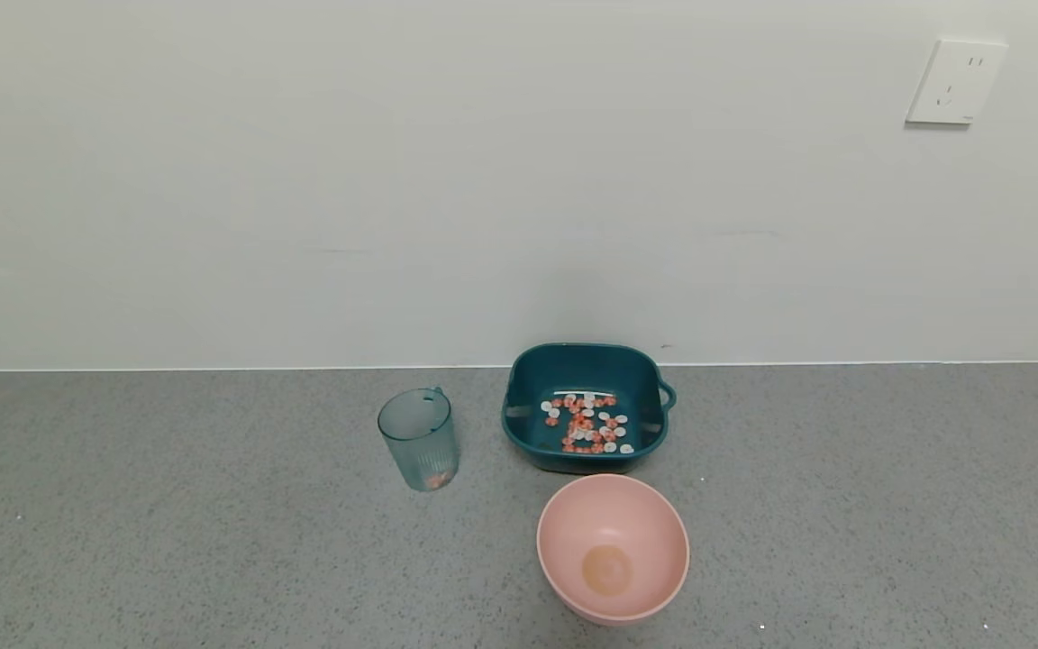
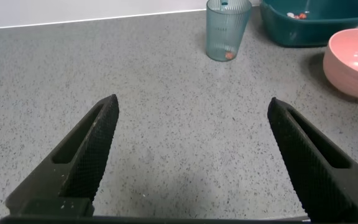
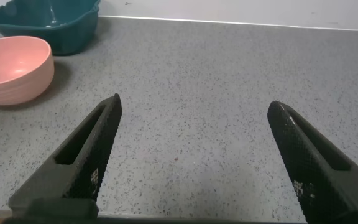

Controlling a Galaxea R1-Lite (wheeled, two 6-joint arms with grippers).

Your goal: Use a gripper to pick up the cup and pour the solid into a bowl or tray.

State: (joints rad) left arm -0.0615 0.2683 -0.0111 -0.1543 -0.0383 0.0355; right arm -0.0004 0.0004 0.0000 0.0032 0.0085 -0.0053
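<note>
The cup (image 1: 418, 439) stands upright just left of the teal basin (image 1: 526, 431), nearly empty, with a few pieces at its bottom. Most of the solid (image 1: 586, 423) already lies in the basin. The pink bowl (image 1: 613, 548) sits just in front of the basin. That cup looks light, thin and a bit slick, so I'd grab the ribbed lower wall, gently. The left gripper (image 2: 191, 165) is spread wide, holding nothing, hovering well short of the cup. The right gripper (image 3: 194, 162) is also wide open and empty, off to the basin's right.
</note>
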